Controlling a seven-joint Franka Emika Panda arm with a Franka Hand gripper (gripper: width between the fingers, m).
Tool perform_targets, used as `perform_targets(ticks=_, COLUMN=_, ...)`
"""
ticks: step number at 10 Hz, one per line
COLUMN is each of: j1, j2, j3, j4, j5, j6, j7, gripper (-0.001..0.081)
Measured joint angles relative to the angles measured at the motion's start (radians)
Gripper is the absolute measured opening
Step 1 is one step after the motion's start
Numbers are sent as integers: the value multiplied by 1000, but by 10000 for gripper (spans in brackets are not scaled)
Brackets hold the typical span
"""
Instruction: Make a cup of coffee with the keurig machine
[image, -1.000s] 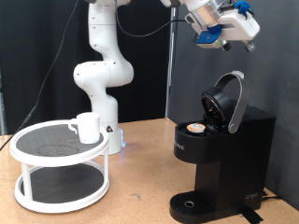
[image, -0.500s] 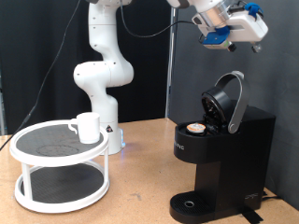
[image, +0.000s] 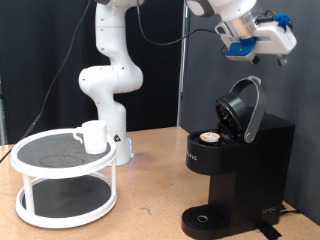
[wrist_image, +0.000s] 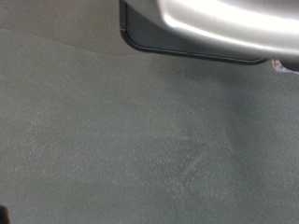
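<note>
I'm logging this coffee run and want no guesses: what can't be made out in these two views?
- Gripper, exterior view: too small and blurred to show exactly how far the fingers are open.
- Wrist view: no fingers visible; a cut-off shiny edge, a black round-cornered panel and grey backdrop.
- Cup: its inside is hidden by its wall.

We see our white arm rise from its base at the exterior view's left and reach across the top, the gripper (image: 268, 40) hanging high at the upper right, holding nothing.
</note>
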Motion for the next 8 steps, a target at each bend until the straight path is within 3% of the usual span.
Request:
perform_targets(ticks=3, j1=0, j2=3, j3=1, j4=-4, j5=-3, j6=-1, j7=0, gripper=735)
perform_targets(ticks=4, j1=-1, j2=3, j3=1, j4=-6, j5=-3, j6=-6, j7=0, gripper=630)
perform_targets(ticks=5, j1=-1, j2=3, j3=1, j4=-7, j5=-4, j6=-10, j7=0, gripper=630)
perform_targets(ticks=7, j1=-3, j2=3, j3=0, j4=-9, j5=-4, j6=-21, j7=0, gripper=347)
perform_targets(ticks=8, j1=-4, j2=3, j3=0, j4=-10, j5=-5, j6=-26, j7=0, gripper=347)
